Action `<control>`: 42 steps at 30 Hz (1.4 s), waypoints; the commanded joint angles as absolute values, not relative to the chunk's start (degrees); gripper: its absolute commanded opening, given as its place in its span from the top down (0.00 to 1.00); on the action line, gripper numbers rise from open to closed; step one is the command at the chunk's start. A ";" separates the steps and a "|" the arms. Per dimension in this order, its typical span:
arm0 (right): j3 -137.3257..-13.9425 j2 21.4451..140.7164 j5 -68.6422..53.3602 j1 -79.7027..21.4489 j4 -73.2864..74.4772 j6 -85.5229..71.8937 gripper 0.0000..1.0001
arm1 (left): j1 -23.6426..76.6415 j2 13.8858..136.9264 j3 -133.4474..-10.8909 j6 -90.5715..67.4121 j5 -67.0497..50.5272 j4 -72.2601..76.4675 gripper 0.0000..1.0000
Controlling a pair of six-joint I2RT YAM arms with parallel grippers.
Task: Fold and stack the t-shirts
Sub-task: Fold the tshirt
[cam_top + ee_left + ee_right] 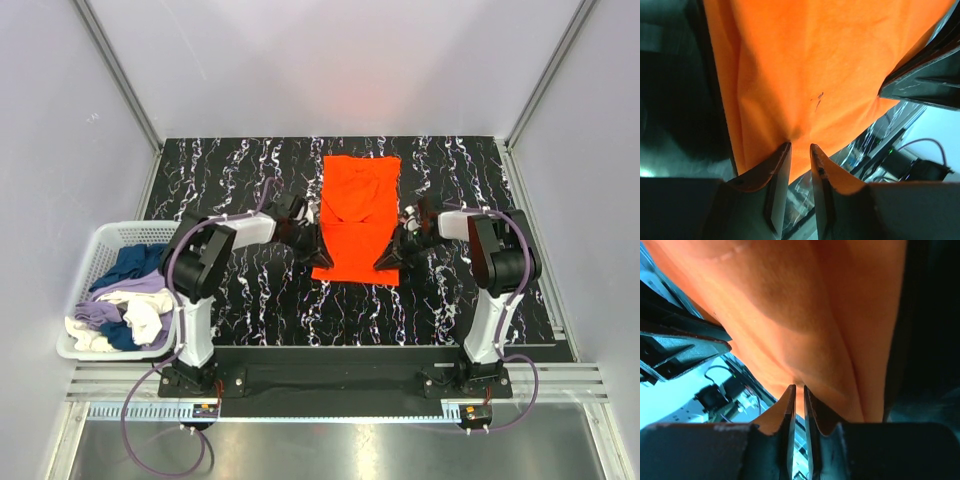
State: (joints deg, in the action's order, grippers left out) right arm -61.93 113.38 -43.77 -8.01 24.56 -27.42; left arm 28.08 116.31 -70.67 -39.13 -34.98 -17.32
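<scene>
Left hand [311, 243] pinches the 9 o'clock edge of the orange t-shirt [360, 200]. Its wrist view shows the two fingers almost together, with cloth puckering into the narrow gap at their tips. Right hand [393, 250] mirrors it on the 3 o'clock edge, fingers pressed nearly flat on a gathered ridge of the fabric.

The shirt lies in the middle of the table [250, 300] as a narrow strip running from 12 to 6 o'clock, with the collar end at 12. The sleeves appear to be turned in already. Both grasps sit on the near half, a little short of the hem at 6 o'clock.

My reading is that the lengthwise folds are done and the crosswise fold is still to come. The next move calls for the left hand to open and let go of the cloth. For the crosswise fold, both hands should travel level and at the same pace so the hem lands square on the collar end, and let go only once the cloth rests flat.

More garments [125, 295] wait in the white basket [100, 238] at about 8 o'clock, so most of the task remains.
</scene>
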 commanded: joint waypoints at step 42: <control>-81.20 119.43 -50.97 -6.94 21.27 -36.38 0.83 | 17.31 110.56 -77.69 -28.72 -41.39 -19.27 0.54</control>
State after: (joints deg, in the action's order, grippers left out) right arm -76.90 119.09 -49.01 -6.48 21.34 -34.22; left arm 17.23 112.97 -73.08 -27.97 -40.66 -22.22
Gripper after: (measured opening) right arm 0.177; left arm 0.453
